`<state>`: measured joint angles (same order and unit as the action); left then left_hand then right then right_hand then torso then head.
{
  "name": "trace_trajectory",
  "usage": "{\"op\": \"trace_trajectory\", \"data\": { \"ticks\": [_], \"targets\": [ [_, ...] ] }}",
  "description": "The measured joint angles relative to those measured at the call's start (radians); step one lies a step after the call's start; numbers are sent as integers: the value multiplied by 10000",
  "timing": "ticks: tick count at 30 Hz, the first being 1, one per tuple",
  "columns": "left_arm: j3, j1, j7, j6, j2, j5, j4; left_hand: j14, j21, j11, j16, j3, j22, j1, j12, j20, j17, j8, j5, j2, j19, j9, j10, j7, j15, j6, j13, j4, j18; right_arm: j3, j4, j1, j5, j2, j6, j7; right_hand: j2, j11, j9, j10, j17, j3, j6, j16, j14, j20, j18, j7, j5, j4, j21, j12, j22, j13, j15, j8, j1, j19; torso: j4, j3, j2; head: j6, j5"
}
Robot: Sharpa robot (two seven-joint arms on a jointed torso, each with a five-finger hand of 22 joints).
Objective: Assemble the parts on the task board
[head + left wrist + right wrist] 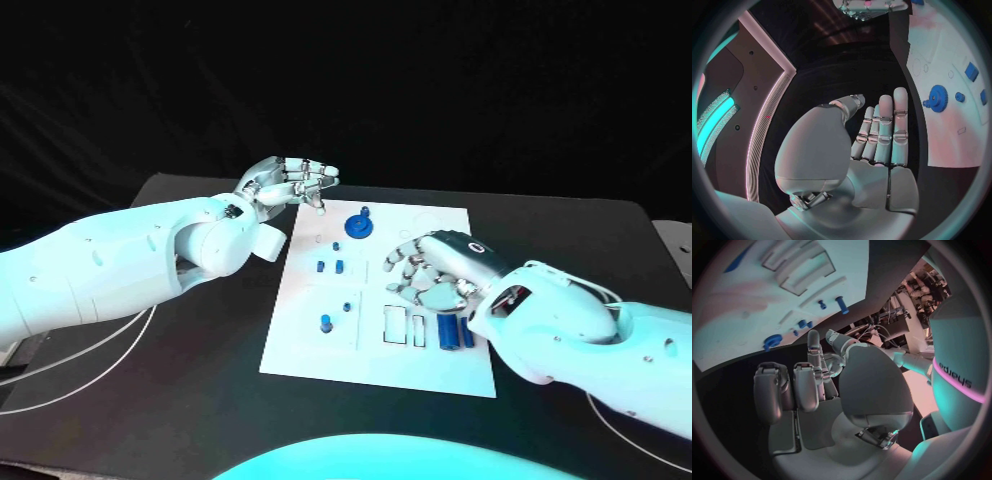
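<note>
both hands (296, 183) (433, 266) held nothing, fingers loose, hanging over the board (378, 355), likely ready to pick a blue part (358, 226).

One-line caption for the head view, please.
Both hands hover over the white task board: left hand at its far corner near the blue gear, right hand above its middle, neither holding anything.

One piece of lettering shows: in the right wrist view, dark letters run sideways down the robot's white body panel (962, 376), just beside a glowing pink stripe. They seem to spell the brand name "sharpa", though the turned angle makes the letters hard to confirm. The task board (433, 368) carries no readable marks.
</note>
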<state>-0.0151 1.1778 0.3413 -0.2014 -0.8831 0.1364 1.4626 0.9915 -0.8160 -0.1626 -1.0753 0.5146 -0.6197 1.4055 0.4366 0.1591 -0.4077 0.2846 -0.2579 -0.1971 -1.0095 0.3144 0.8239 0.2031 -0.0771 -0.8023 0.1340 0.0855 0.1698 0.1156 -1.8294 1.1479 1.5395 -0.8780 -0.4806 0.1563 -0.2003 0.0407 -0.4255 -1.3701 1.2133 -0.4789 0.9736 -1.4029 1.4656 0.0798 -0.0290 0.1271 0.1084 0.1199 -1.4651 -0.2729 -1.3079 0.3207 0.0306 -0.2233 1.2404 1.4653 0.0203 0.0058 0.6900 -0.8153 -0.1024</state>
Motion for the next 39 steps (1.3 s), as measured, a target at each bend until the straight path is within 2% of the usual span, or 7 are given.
{"op": "trace_trajectory", "data": {
  "ticks": [1,4,5,9,19,27,39],
  "targets": [
    [-4,0,0,0,-12,0,2,0,0,0,0,0,0,0,0,0,0,0,0,0,0,0,0,0,0,0,0,0,0,-5,-21,70,-408,-262,14,-1,5,-73,-102,-88,6,214,53,-9,8,-78,1,-62,173,55,-169,-851,0,851,92,-117,-81,-1,20,-7,-12,18,81],
    [-13,-1,0,0,-38,0,18,0,0,0,0,0,0,0,0,0,0,0,0,0,0,-1,0,0,0,0,0,0,0,25,-177,194,-1622,-1094,147,32,104,-282,-550,-520,352,729,29,-256,3,-231,9,-227,404,328,-594,-6404,1,6431,156,-549,-322,9,69,-21,-41,58,290],
    [-15,-1,0,0,-46,0,26,0,0,0,0,0,1,0,0,0,0,0,0,0,0,-1,0,0,0,0,0,0,0,51,-246,204,-2014,-1370,219,70,148,-283,-672,-520,457,847,11,-321,11,-231,127,-240,408,446,-653,-7536,1,7442,164,-643,-366,9,86,-23,-50,78,379],
    [-28,0,1,0,-78,0,58,0,0,0,0,0,0,0,0,0,0,0,0,0,0,-1,0,0,0,0,0,0,0,136,-684,84,-2782,-2143,464,308,167,-228,-1068,-789,929,1244,-123,-640,11,-230,151,-276,408,843,-980,-10109,1,9751,164,-948,-578,9,141,-23,-73,101,616],
    [-54,1,9,0,-102,0,96,0,0,0,0,0,-1,0,0,0,-1,0,0,0,0,-2,0,0,0,0,0,0,0,282,-1235,-399,-2684,-2670,712,1339,94,-175,-1304,-842,949,1825,-272,-832,10,-228,152,-269,466,1424,-1023,-10660,2,9877,163,-1016,-757,10,293,-23,-143,18,895],
    [-61,0,9,13,-105,0,101,0,0,0,0,0,-1,0,0,0,-2,-1,0,0,0,-3,1,0,0,0,0,0,0,301,-1241,-802,-1907,-2278,693,2125,82,-175,-1354,-841,948,2076,-272,-832,10,-227,151,-269,505,1616,-1023,-10704,4,9876,163,-1057,-849,9,286,-34,-152,-24,954],
    [-65,-1,9,27,-128,0,105,0,40,1,0,0,-2,-41,53,37,-2,53,0,41,37,6,1,0,0,0,6,0,-1,308,-891,-1056,-1194,-1694,689,2713,42,-175,-1365,-841,946,2143,-272,-832,10,-225,150,-269,505,1682,-1022,-10709,5,9874,163,-1057,-889,9,306,-33,-147,-72,881]
  ]
}}
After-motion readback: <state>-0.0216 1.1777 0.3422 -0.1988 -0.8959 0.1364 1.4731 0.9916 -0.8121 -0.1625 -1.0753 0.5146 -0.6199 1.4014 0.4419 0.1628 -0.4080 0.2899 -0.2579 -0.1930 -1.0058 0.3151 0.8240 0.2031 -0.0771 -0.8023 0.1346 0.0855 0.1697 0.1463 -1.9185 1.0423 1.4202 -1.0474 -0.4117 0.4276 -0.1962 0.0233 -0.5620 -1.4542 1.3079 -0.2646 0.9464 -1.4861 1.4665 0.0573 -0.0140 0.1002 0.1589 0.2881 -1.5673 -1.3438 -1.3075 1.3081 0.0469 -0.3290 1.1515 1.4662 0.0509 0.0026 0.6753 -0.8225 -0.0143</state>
